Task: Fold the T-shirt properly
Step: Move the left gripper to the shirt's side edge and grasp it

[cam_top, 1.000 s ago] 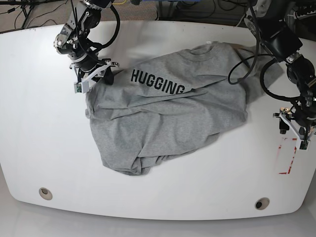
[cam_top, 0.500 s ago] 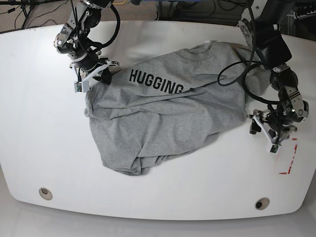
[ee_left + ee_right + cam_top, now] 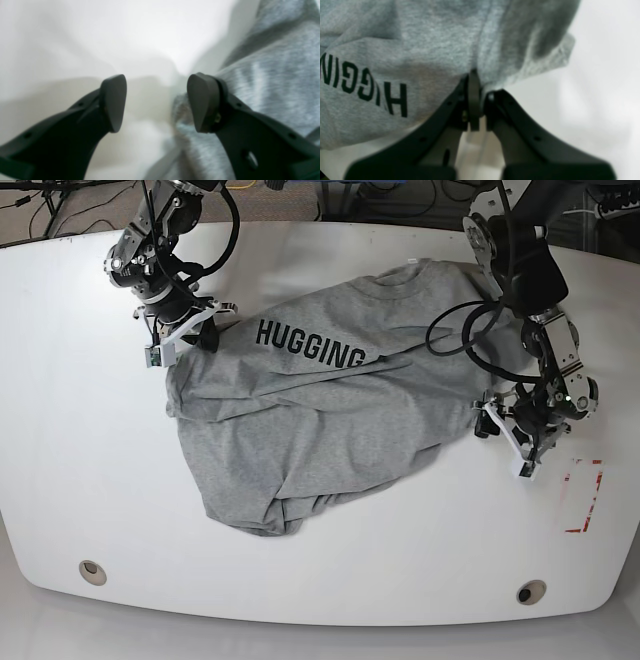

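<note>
T-shirt (image 3: 330,415) lies crumpled across the middle of the white desk (image 3: 80,460), grey, wrinkled, collar toward the far edge, the bunched hem toward the near edge. Black lettering "HUGGING" (image 3: 308,348) runs across the chest, slanting.

Right tool (image 3: 190,332), toward the far left corner of the desk: jaws pinched together on a fold of the shirt's edge beside the "H". The right wrist view shows the cloth gathered and caught between the two dark fingers (image 3: 473,97), shirt hanging above them.

Left tool (image 3: 505,430), at the shirt's side toward the right edge of the desk: jaws spread wide, nothing between them. Left wrist view, blurred: one finger (image 3: 113,102) over bare desk, the other (image 3: 202,102) against the grey cloth edge; contact or not, cannot tell.

Red tape marks (image 3: 585,495) on the desk near the right edge, apart from the shirt.
</note>
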`<state>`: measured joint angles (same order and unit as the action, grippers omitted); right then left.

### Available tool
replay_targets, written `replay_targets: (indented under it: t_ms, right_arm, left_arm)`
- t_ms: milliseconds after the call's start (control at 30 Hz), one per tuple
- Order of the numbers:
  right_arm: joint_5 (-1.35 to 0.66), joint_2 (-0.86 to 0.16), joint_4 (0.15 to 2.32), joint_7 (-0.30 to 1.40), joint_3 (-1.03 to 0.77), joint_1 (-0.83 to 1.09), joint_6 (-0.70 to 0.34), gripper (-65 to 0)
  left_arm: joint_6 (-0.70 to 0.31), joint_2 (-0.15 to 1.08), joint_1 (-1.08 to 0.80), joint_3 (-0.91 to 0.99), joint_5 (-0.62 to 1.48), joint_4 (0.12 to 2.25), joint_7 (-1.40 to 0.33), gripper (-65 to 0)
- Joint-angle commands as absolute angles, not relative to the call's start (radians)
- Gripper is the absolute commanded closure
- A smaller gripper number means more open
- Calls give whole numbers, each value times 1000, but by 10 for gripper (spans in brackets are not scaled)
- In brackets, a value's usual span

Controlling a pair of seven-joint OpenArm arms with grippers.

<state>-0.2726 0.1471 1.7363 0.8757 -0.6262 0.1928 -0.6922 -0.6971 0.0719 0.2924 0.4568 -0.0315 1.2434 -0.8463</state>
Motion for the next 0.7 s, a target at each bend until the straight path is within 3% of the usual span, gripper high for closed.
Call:
replay_targets:
  t_ms: [0, 667]
  right_arm:
    - [-289, 143, 1762, 858, -624, 186, -698, -8]
    - [-289, 143, 1758, 860, -599, 188, -698, -10]
  left_arm:
    - [-698, 79, 300, 458, -19, 1262, -835, -389]
    - [-698, 65, 294, 458, 127, 1262, -900, -389]
